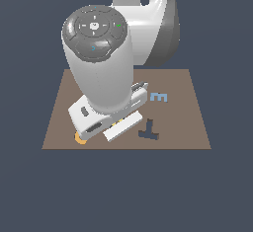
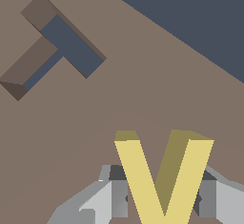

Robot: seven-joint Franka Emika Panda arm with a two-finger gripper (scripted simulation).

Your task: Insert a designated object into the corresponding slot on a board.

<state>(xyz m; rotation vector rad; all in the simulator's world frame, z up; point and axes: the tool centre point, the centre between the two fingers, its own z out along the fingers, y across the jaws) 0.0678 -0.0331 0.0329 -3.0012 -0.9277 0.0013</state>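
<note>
Yellow V-shaped letter piece (image 2: 162,180) gripped upright between the two grey fingers (image 2: 107,199) of the pincer (image 2: 162,200), held just above the brown board (image 2: 143,94); in the exterior view mostly hidden beneath the white arm (image 1: 104,68), only a sliver of yellow showing. On the board toward ten o'clock in the wrist view, a T-shaped recess (image 2: 57,46) with a navy floor. In the exterior view, light-blue E (image 1: 159,96) at roughly two o'clock from the pincer, orange piece (image 1: 79,138) peeking out at eight o'clock.
</note>
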